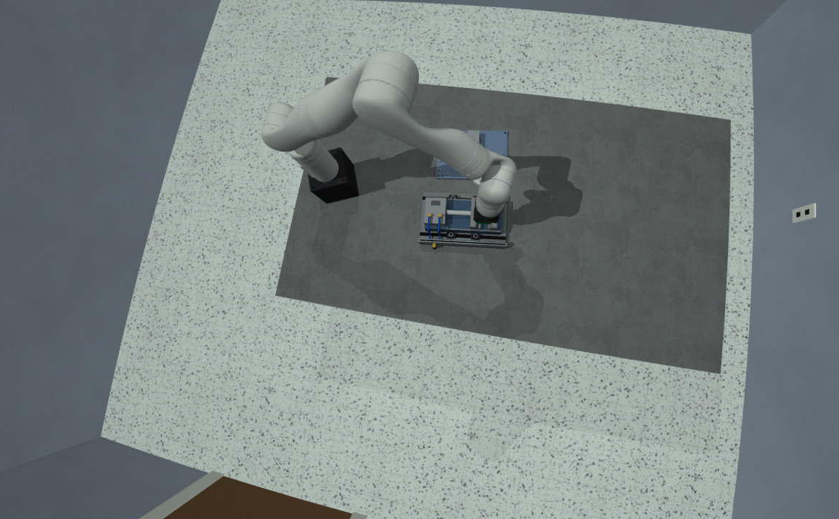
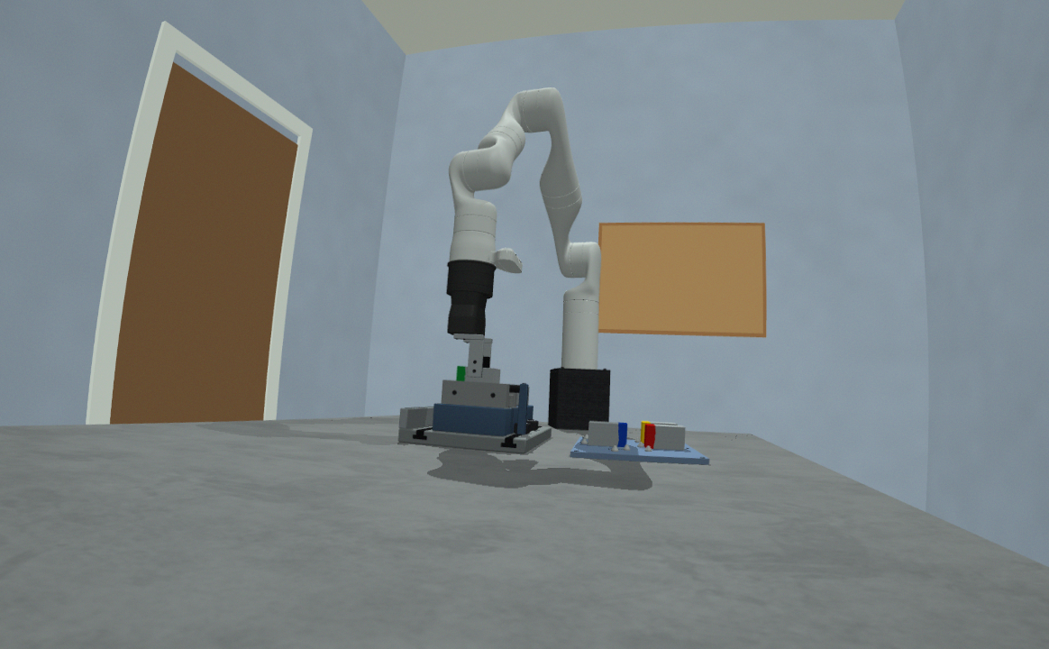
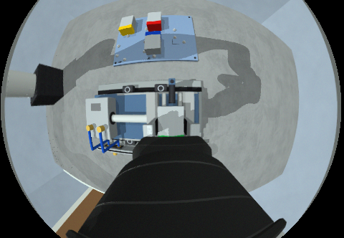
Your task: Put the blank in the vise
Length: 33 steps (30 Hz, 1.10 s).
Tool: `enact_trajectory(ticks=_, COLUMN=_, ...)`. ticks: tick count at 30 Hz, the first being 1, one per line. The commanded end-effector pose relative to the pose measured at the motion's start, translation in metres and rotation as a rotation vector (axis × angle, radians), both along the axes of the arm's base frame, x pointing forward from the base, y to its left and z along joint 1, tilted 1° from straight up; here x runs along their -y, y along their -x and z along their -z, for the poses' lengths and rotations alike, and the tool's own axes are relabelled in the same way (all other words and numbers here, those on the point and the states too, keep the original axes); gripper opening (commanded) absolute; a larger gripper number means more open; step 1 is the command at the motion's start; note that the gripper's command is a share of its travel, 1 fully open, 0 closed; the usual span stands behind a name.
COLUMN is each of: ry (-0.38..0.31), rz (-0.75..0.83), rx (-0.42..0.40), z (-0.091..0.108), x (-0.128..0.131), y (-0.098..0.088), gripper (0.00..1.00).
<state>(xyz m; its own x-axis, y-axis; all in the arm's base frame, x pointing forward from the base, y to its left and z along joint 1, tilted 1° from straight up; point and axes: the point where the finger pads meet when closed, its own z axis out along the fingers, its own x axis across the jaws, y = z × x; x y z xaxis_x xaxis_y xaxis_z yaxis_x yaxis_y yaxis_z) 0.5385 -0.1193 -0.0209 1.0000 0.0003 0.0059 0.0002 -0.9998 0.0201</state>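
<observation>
My gripper (image 2: pixel 476 364) points straight down over the milling vise (image 2: pixel 476 415) and is shut on the grey blank with the green end (image 2: pixel 461 371). The blank hangs just above the vise top, close to the fixed jaw (image 3: pixel 195 106), with its green end facing away from the blue plate. In the wrist view the blank (image 3: pixel 170 120) shows between the jaws, with a thin green strip at the edge of the gripper body. The moving jaw with blue hoses (image 3: pixel 97 111) is at the left. The work stop rod (image 3: pixel 171 89) stands at the far side of the vise. The fingertips are hidden in the overhead view.
The blue plate (image 2: pixel 640 452) lies beside the vise and carries blanks with blue (image 2: pixel 623 434), yellow (image 3: pixel 127 28) and red (image 2: pixel 649 434) ends. The arm's black base block (image 2: pixel 579 397) stands behind the vise. The arm (image 1: pixel 370 103) hides part of the plate from above.
</observation>
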Motion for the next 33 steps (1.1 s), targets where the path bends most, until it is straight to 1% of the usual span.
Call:
enact_trajectory(ticks=1, ry=0.0, rz=-0.001, rx=0.002, z=-0.0012, x=-0.001, y=-0.0013, gripper=0.0)
enact_trajectory(ticks=33, ry=0.001, rz=0.0, rx=0.002, z=-0.0009, x=-0.0058, y=-0.0031, gripper=0.0)
